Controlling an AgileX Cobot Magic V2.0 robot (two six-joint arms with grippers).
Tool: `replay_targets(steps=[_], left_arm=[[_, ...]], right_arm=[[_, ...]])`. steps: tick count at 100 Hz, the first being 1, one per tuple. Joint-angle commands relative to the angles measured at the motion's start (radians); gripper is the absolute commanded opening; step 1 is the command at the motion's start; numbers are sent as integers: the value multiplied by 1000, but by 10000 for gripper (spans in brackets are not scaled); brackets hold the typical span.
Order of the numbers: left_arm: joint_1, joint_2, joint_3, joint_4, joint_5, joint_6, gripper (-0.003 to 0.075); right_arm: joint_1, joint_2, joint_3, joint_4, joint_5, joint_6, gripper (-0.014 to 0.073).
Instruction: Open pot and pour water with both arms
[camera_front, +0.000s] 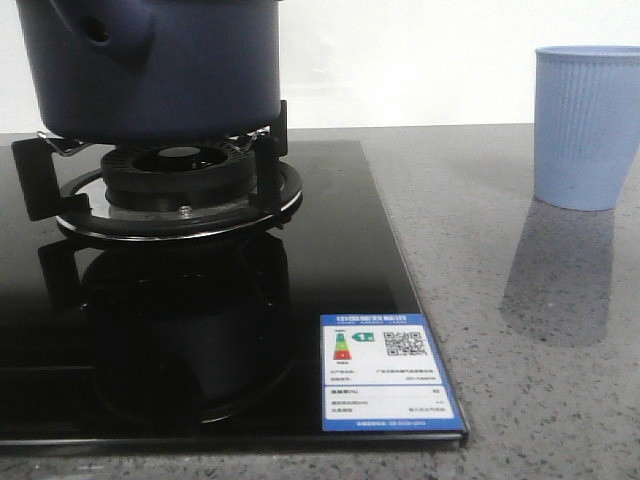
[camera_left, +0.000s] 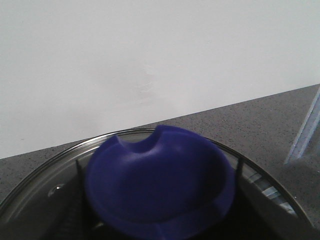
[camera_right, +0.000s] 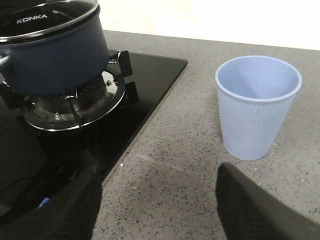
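I see the stove (camera_front: 300, 300) carrying the pot (camera_front: 150, 70) on its burner, glass lid (camera_left: 260, 185) on. Right of the stove stands the cup (camera_right: 257, 107), empty-looking. My right gripper (camera_right: 160, 200) hangs spread, holding nothing; the left's fingers I cannot tell. A skewed knob (camera_left: 160, 180) grab could drop the lid.

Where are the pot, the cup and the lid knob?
pot (camera_front: 150, 70), front view, on its side wall.
cup (camera_right: 255, 112), right wrist view, on its ribbed wall.
lid knob (camera_left: 160, 185), left wrist view, on its dished top.
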Motion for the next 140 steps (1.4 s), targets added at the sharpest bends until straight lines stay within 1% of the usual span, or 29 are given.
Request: replay_targets(steps=[1,13,25,46,61,90,114,128,133,140], left_arm=[[-6,-42,-39,-5,-100,-4,356],[-4,-76,-39,-4,-107,-4,356],[7,-128,-39,-4,-108,-4,356],[59,-225,-39,5,-109,-4,356],[111,-292,-39,12,-94,-4,356],[197,-368,-39,37,-49,-4,356],[211,-375,-39,37,-38,-4,356],[211,-375,-39,37,-38,-4,356],[211,-375,-39,37,-38,-4,356],[211,-375,-39,37,-38,-4,356]], right_arm=[[0,15,-38,13,-67,-15,442],[0,15,-36,-2,-80,-15,442],[0,15,-9,-7,-125,-15,442],[0,41,79,-7,-257,-15,442],[0,100,146,-7,-400,-15,442],[0,356,154,-7,-614,-15,443],[0,573,154,-7,-787,-15,449],[0,661,150,-7,-886,-9,515],[0,688,138,-7,-893,-9,531],[3,722,116,-7,-886,5,532]])
